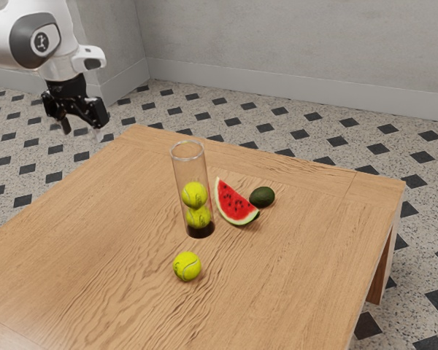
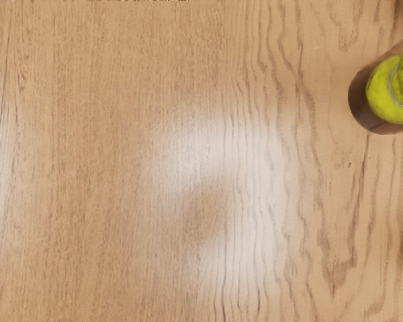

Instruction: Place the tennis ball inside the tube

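The loose tennis ball [image 1: 187,266], fuzzy and yellow-green with a pale curved seam, lies on the bench [image 1: 95,233], outside the tube [image 1: 178,164] and near its base. The tube is a tall, slim cylinder of clear, faintly brownish material with a round rim and a dark bottom. It stands upright and holds two more balls, the upper ball [image 1: 194,195] stacked on the lower ball [image 1: 198,217].

Toward the exterior view's right of the tube is a watermelon wedge [image 1: 233,204], with red flesh, dark seeds and a pale curved rind. Just beside it sits an avocado [image 1: 262,197], oval, dark green and rough-skinned.

The white arm [image 1: 62,62] carries a black gripper [image 1: 81,131] at the exterior view's left, raised and well apart from the balls and tube. Its jaws stand open, their tips spread, with nothing held between them.

The bench is light brown wood, straight-grained in places and wavy elsewhere; the wrist view shows a soft, whitish sheen on it. Around it spreads a speckled floor [image 1: 394,149] set with dark diamond shapes, meeting a mottled grey wall [image 1: 292,44].
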You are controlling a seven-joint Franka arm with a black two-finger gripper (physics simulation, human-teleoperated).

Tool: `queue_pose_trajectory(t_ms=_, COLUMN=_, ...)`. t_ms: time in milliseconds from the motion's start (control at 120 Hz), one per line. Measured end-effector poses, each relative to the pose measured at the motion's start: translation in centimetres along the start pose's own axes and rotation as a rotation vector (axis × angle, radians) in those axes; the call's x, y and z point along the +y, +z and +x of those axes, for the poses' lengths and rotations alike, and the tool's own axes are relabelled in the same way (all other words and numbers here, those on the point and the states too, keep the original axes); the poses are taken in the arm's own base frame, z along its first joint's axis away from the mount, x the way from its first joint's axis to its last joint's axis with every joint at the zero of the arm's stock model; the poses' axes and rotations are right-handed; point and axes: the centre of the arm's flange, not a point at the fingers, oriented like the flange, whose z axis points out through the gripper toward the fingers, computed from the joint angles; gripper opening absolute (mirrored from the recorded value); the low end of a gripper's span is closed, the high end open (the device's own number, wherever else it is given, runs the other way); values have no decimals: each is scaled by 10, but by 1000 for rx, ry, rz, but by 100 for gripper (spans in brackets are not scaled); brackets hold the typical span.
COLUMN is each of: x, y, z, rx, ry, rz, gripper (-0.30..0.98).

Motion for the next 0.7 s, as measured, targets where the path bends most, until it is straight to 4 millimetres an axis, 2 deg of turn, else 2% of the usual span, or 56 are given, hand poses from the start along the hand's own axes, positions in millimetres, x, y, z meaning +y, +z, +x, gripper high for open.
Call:
queue_pose_trajectory(t_ms=125, x=39, y=-1, z=4, rx=18, ry=58, rz=18, gripper=69)
queue_pose_trajectory(t_ms=208, x=75, y=0, z=6, rx=38, ry=111, rz=38, gripper=69)
queue_pose_trajectory(t_ms=442, x=184, y=46, z=-13, rx=-3, ry=258, rz=21, gripper=69)
queue_pose_trajectory(t_ms=625, x=247, y=77, z=-26, rx=-13, ry=340, rz=28, gripper=69)
queue_pose_trajectory(t_ms=700, x=264, y=77, z=-30, rx=1, ry=357, rz=21, gripper=69)
